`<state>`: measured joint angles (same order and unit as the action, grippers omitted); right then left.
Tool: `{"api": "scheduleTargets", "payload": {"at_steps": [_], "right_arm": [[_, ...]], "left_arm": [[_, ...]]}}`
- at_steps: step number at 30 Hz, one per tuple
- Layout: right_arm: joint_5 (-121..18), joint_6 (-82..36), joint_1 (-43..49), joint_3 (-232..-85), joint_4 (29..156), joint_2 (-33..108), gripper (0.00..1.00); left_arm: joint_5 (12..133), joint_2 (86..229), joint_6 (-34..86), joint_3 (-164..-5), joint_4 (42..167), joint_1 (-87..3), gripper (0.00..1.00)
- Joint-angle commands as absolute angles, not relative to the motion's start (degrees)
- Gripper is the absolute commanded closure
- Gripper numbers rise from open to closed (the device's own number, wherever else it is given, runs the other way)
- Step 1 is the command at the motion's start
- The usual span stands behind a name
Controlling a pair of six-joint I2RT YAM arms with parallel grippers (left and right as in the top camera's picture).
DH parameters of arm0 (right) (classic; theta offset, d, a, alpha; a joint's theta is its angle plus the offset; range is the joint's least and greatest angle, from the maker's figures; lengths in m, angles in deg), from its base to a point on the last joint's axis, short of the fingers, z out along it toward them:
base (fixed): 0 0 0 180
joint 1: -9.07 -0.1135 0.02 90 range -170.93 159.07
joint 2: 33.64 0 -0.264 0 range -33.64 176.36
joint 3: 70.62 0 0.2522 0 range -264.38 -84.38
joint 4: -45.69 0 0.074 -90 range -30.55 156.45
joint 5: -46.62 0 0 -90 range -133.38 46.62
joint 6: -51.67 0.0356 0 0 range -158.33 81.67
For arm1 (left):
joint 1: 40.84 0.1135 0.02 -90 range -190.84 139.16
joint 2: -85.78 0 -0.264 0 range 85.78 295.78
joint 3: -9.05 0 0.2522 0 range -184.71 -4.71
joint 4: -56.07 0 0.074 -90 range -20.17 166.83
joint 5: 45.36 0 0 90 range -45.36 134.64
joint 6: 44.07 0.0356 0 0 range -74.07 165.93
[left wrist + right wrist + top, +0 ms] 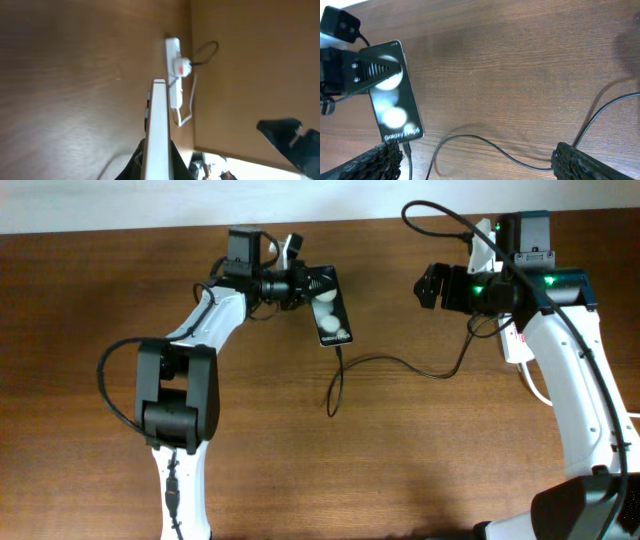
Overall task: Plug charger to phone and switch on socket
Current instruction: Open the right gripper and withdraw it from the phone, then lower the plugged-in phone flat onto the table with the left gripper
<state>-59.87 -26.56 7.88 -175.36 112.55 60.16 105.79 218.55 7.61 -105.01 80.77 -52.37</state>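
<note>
Left gripper is clamping the rigid, likely slippery phone at its top end, the limp charger trailing below.

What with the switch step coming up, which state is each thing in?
Small black glossy smartphone: screen up, clamped by left tool.
Thin black charger cable: tip at smartphone's port, apparently plugged in.
White elongated power strip: adapter plugged in, switch position unreadable.
Right tool: open, empty.
</note>
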Motion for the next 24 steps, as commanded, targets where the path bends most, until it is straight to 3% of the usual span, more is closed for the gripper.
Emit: {"api": "scheduleTargets", "payload": {"at_steps": [1, 18, 24], "right_arm": [[-59.39, -27.44, 7.97, -176.32, 112.64, 58.98, 0.01], [-59.39, -27.42, 7.97, -176.32, 112.59, 58.98, 0.01], [-59.41, -28.05, 7.97, -176.32, 113.44, 58.98, 0.01]], "left_arm": [[104.78, 218.11, 8.65, -105.22, 78.89, -50.05, 1.0], [98.34, 220.58, 12.59, -105.2, 82.36, -51.3, 1.0], [90.69, 220.89, 13.73, -105.2, 83.63, -52.11, 1.0]]}}
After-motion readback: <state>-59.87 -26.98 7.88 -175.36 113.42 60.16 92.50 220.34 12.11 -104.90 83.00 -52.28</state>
